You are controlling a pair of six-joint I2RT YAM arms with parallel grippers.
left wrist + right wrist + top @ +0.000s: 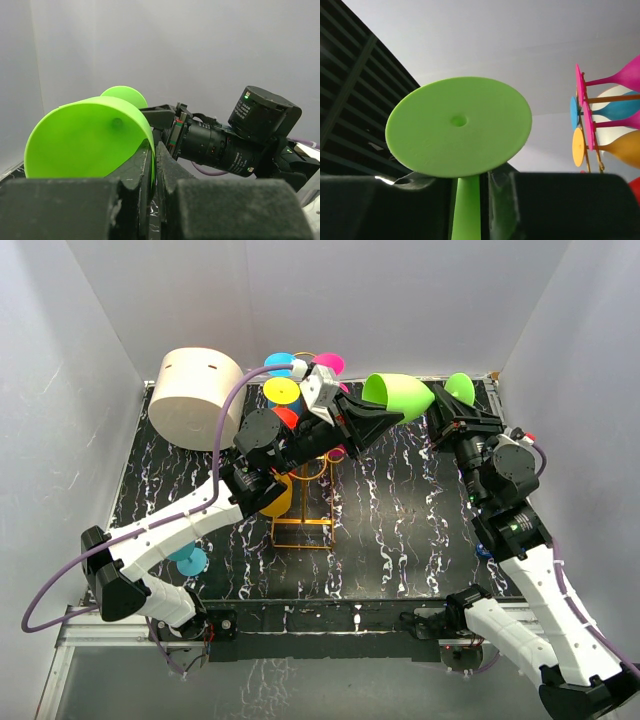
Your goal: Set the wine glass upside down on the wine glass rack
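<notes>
Green wine glass was held sideways in the air, upper centre of the top view.
The left gripper pinched its bowl wall and the right gripper clamped its stem; the wine glass rack stood just left of centre on the table.

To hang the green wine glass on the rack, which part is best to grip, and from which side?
Probably the bowl wall at the rim, coming from the open mouth, as the left gripper holds the green wine glass. It lies sideways; this leaves stem and foot free for the hooks of the wine glass rack.
</notes>
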